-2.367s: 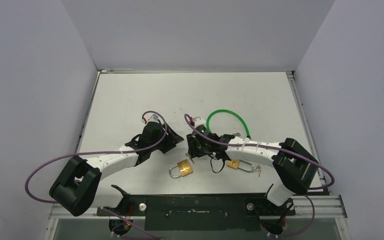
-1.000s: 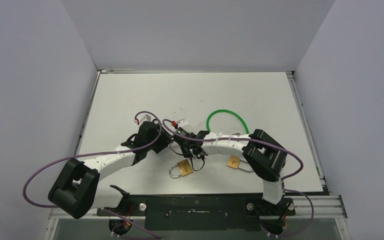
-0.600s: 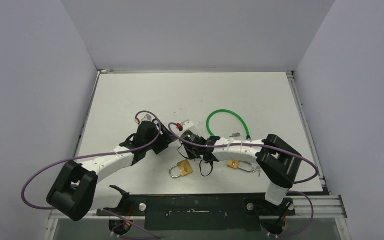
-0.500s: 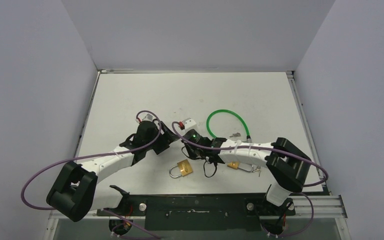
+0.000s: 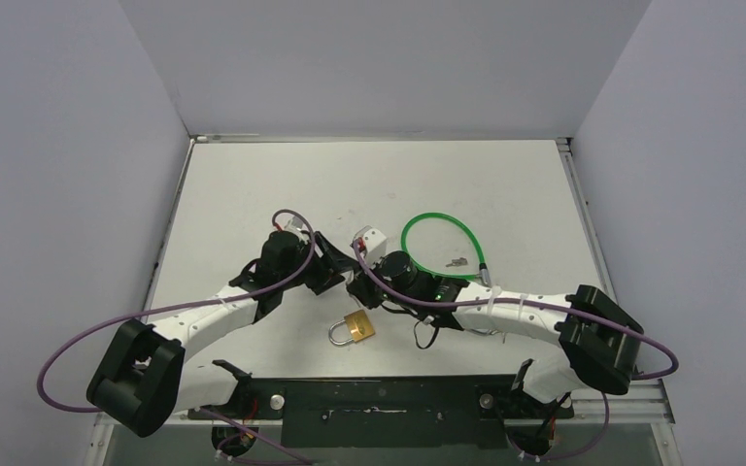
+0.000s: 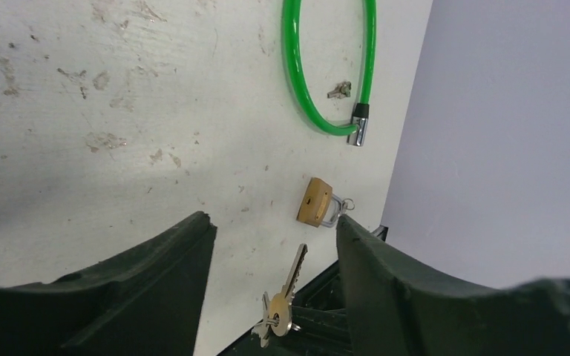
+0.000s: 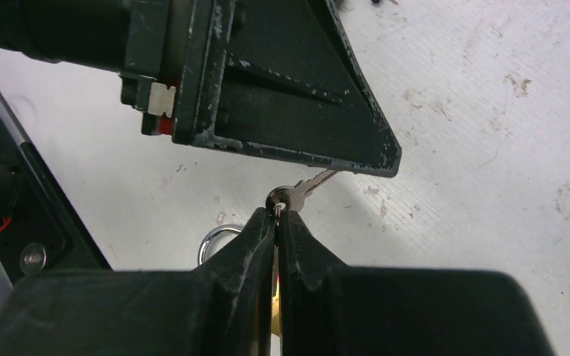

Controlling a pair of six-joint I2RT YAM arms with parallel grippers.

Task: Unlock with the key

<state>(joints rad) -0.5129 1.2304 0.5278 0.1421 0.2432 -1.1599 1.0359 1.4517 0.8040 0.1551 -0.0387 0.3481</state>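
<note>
A brass padlock (image 5: 355,327) with a silver shackle lies on the table near the front; its shackle (image 7: 214,240) shows under my right fingers. My right gripper (image 5: 361,289) (image 7: 276,211) is shut on a key bunch (image 7: 297,191), pinching it at the ring, blade pointing away. My left gripper (image 5: 335,264) (image 6: 273,222) is open and empty. The key bunch (image 6: 288,291) hangs between its two fingers (image 6: 156,282) without touching them. One left finger (image 7: 289,111) sits just above the key.
A green cable lock (image 5: 442,243) (image 6: 326,74) lies behind the grippers, with a small loose key (image 5: 457,262) (image 6: 340,90) inside its loop. A second, smaller brass padlock (image 6: 316,202) lies to the right near the table's front edge.
The right arm's elbow has swung out to the right while its gripper stayed near the padlock with the key. The left gripper has shifted slightly toward the right gripper, its fingers now around the key.
</note>
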